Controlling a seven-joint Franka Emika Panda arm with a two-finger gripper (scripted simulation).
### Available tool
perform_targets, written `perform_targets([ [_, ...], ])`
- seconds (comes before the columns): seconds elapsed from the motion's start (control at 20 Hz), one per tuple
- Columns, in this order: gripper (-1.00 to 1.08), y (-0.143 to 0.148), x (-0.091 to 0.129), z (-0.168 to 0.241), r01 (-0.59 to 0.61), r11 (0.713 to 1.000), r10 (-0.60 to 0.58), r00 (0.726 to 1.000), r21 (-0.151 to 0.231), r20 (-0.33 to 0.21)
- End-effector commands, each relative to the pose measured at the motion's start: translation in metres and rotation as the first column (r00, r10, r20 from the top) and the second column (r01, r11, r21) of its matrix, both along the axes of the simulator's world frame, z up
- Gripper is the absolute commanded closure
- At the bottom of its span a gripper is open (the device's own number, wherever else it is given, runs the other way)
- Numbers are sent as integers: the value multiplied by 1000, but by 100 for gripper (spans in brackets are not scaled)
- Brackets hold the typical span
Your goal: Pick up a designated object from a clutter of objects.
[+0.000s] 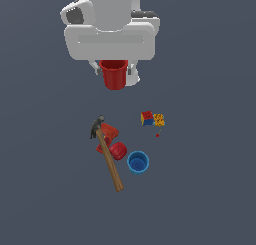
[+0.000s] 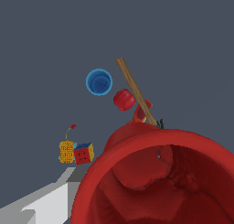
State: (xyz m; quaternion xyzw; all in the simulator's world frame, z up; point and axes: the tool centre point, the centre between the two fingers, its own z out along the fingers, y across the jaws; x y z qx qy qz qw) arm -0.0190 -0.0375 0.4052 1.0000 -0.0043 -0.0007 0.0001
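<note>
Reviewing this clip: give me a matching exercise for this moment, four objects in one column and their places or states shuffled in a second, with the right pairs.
Objects:
1. red cup
2. blue cup
3. hammer
4. toy blocks

Places or states:
A. lying across the red pieces
B. held up off the surface at the pincer
C. standing open side up beside the hammer's handle
D. apart from the rest, toward the exterior view's right

Pairs: 1-B, 2-C, 3-A, 4-D
</note>
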Motion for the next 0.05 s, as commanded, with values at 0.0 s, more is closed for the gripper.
perform_targets([
  [0.0,108,0,1,3,0,1000,0,1000,0,1],
])
